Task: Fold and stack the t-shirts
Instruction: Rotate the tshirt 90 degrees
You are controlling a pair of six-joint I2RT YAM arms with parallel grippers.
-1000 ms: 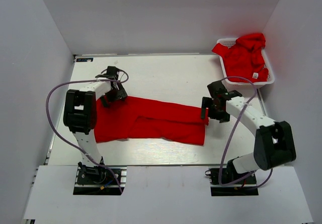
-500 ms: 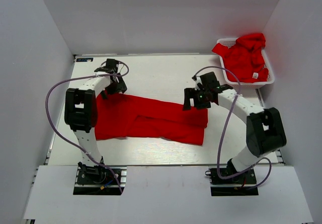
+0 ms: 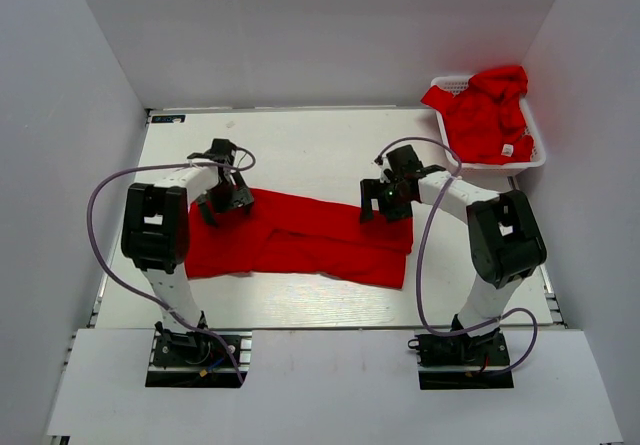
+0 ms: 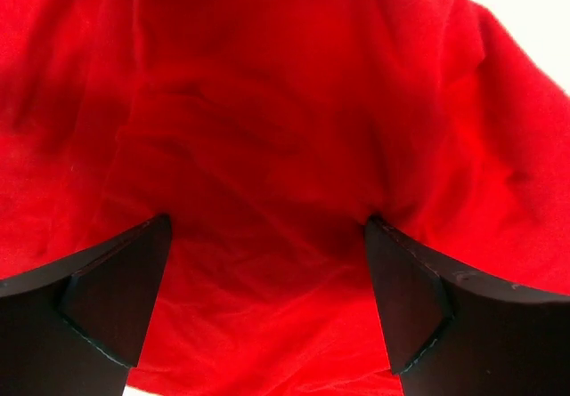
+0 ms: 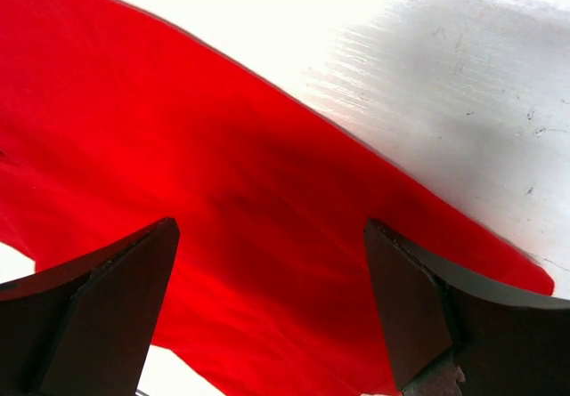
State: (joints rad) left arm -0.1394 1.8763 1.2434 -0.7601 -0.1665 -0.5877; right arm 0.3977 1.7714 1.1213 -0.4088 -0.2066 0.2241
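Since half a second ago the red t-shirt (image 3: 300,240) has kept its place while both arms moved over its far edge: the left gripper (image 3: 222,203) shifted slightly over the far-left corner, and the right gripper (image 3: 383,198) nudged along the far-right edge. The shirt lies flat across the middle of the table (image 3: 300,155) as a long, doubled strip, slightly rumpled at the left end. Both wrist views show the jaws spread wide with nothing held, red cloth beneath them. On the right, the fingers (image 5: 107,316) sit inside the cloth's border with bare table just beyond, so a pinch there could close on too little fabric or on the top layer alone, letting the fold slide apart. On the left, wrinkles could bunch as the jaws shut. If one arm lifts before the other, the strip would likely skew. A heap of red shirts (image 3: 487,115), one with a white tag (image 3: 508,150), waits in the white lattice basket (image 3: 490,166) at the far right corner.
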